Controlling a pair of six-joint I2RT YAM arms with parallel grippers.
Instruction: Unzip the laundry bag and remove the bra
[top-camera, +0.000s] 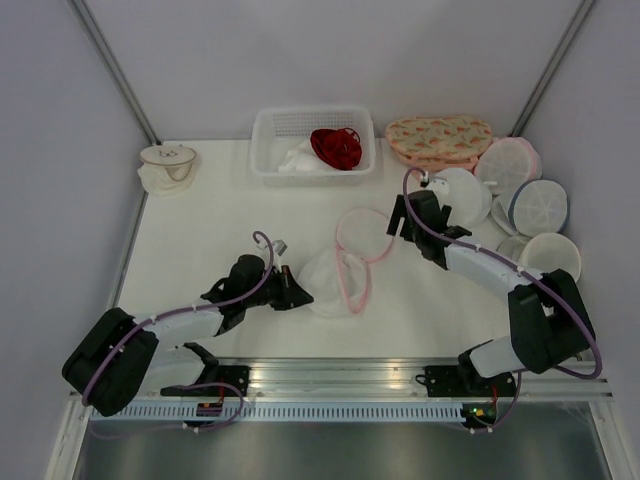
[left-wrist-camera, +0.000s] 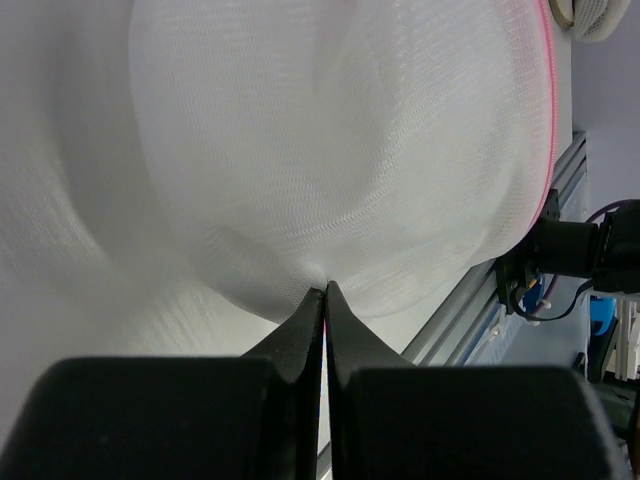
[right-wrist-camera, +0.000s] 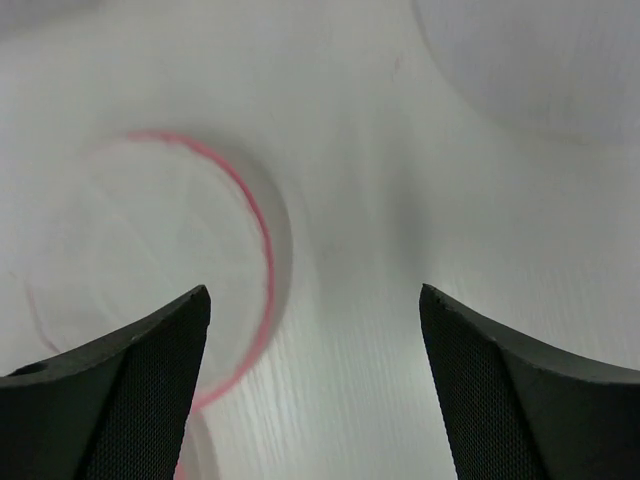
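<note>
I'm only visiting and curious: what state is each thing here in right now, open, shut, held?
laundry bag: unzipped, lying open in two halves.
bra: out of the bag, lying in the basket.
left gripper: shut on the laundry bag's mesh.
right gripper: open, holding nothing.

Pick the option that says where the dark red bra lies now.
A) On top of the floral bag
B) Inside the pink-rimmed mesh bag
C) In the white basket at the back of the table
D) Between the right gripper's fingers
C: the bra lies in the white basket beside a white cloth, while the laundry bag sits unzipped mid-table and the right gripper is open with nothing in it.
</note>
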